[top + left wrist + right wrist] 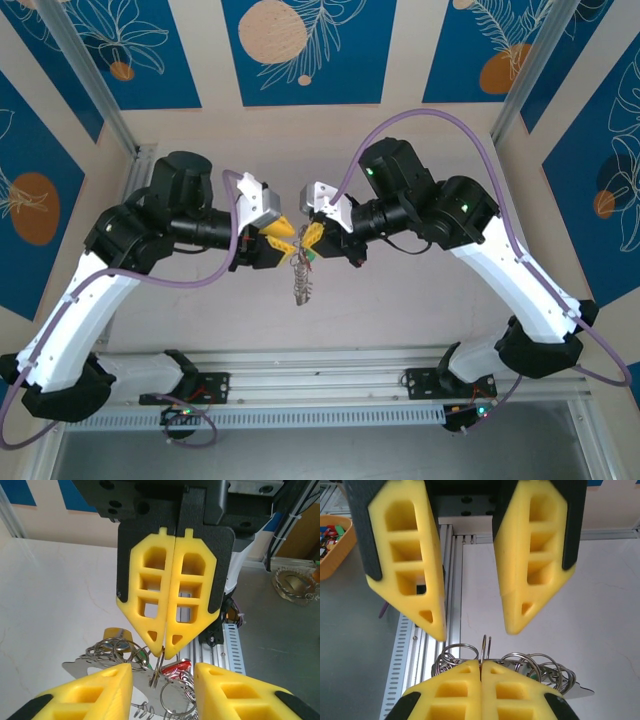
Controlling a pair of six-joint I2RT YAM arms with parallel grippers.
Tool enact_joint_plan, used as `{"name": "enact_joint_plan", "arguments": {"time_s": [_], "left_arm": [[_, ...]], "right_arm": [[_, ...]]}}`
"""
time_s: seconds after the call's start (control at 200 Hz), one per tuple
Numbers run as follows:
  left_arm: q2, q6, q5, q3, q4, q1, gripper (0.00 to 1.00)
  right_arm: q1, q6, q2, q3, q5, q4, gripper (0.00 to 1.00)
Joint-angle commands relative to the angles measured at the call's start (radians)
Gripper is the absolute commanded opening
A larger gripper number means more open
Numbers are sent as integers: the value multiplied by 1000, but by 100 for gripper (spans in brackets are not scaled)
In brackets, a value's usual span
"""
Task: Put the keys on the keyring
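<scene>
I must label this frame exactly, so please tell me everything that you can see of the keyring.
The keyring is a loose bundle of thin silvery metal rings and coiled wire. Among them are a flat grey plate, a small green tag and a red key head. It hangs in the air between the two arms. The right gripper is shut and pinches one upright ring by its edge. The left gripper stands open around that ring; whether it touches the bundle I cannot tell.

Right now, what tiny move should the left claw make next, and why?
Probably ease the left claw shut on the upright ring. Its fingers stand apart around the dangling keyring, with the upright ring between them, while the right claw pinches the same ring.
</scene>
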Motion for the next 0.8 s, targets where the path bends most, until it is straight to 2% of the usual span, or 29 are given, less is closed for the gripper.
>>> {"name": "enact_joint_plan", "arguments": {"time_s": [0.0, 0.16, 0.245, 0.35, 0.42, 0.615, 0.705, 0.795], "left_arm": [[17, 11, 40, -4, 12, -15, 36], [30, 8, 45, -1, 28, -26, 30], [30, 7, 45, -4, 32, -26, 21], [36, 14, 40, -2, 25, -28, 13], [36, 19, 46, -2, 21, -28, 0], [33, 29, 102, -4, 33, -28, 0], [14, 13, 98, -21, 77, -28, 0], [-8, 2, 86, -41, 118, -29, 0]], "right_arm": [[8, -27, 14, 53, -38, -35, 0], [7, -29, 27, 62, -52, -36, 0], [5, -31, 29, 63, -55, -33, 0], [-2, -32, 26, 66, -73, -27, 0], [-7, -30, 24, 66, -77, -23, 0], [-14, -13, 5, 48, -67, 7, 0], [-28, 14, -27, 10, -78, 44, 24], [-56, 55, -67, -46, -122, 83, 40]]}}
